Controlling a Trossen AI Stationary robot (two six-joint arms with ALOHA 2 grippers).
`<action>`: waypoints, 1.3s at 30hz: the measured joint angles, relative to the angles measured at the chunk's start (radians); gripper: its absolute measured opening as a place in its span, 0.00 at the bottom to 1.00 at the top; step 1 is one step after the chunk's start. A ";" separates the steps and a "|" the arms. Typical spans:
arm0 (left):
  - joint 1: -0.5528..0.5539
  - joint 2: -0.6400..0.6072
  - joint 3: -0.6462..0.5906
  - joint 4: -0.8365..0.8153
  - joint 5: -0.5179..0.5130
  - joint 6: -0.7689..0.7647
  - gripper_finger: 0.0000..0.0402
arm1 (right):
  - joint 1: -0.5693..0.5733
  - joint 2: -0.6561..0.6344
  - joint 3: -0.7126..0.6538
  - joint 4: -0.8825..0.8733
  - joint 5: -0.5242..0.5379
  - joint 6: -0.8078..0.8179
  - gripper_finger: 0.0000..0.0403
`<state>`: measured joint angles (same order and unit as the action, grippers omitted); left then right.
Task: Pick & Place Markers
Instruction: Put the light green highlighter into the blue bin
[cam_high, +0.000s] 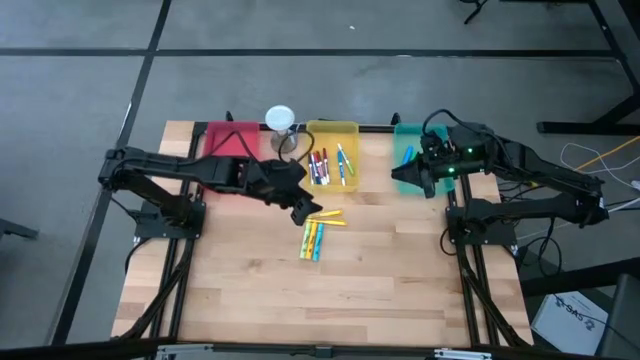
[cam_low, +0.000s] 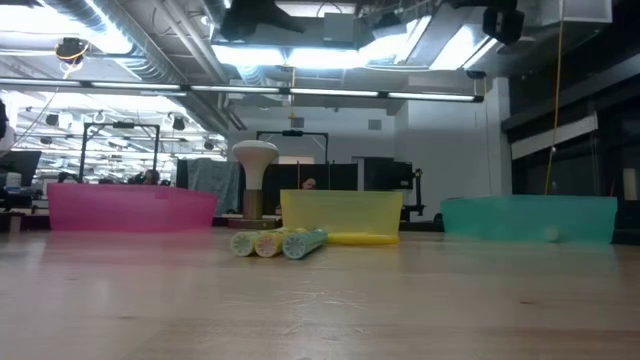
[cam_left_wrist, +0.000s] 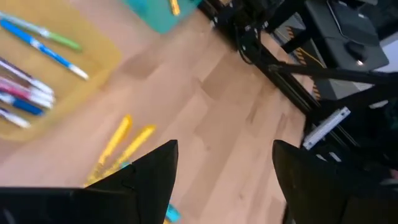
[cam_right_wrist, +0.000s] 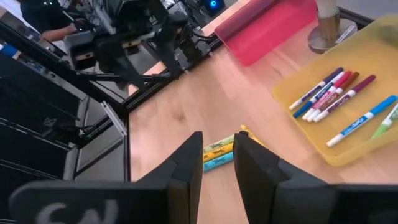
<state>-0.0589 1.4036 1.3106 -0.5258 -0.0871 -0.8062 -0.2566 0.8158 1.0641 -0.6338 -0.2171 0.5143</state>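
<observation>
left gripper (cam_high: 306, 212) sits mid-frame in the high view, fingers spread wide and empty, right above the loose markers (cam_high: 314, 238) bunched just below centre. more markers already lie in the yellow tray (cam_high: 345, 128) up top. right gripper (cam_high: 398, 176), centre right by the teal tray (cam_high: 402, 130), is nearly closed with nothing in it. the pens touch, so i'd guess a drop here could grab two or knock the rest rolling.

Pale wood tabletop (cam_high: 330, 290), black frame around it. Along the far edge, three trays in a row: red tray (cam_high: 228, 145), yellow tray (cam_high: 350, 135), teal tray (cam_high: 408, 140). White-topped hourglass-like object (cam_high: 280, 120) stands between red and yellow trays. Grey floor (cam_high: 100, 90) beyond.
</observation>
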 joint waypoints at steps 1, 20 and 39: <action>-0.007 0.005 0.000 0.001 0.001 -0.015 0.63 | 0.002 0.000 0.000 0.000 0.006 -0.008 0.22; -0.040 0.177 0.001 -0.210 0.015 -0.463 0.63 | 0.001 0.000 0.000 -0.002 0.007 -0.027 0.22; -0.052 0.410 0.002 -0.230 0.112 -0.532 0.63 | 0.001 0.000 0.000 -0.046 0.007 -0.030 0.22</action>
<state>-0.1104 1.8141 1.3121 -0.7554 0.0250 -1.3384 -0.2554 0.8158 1.0641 -0.6796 -0.2100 0.4839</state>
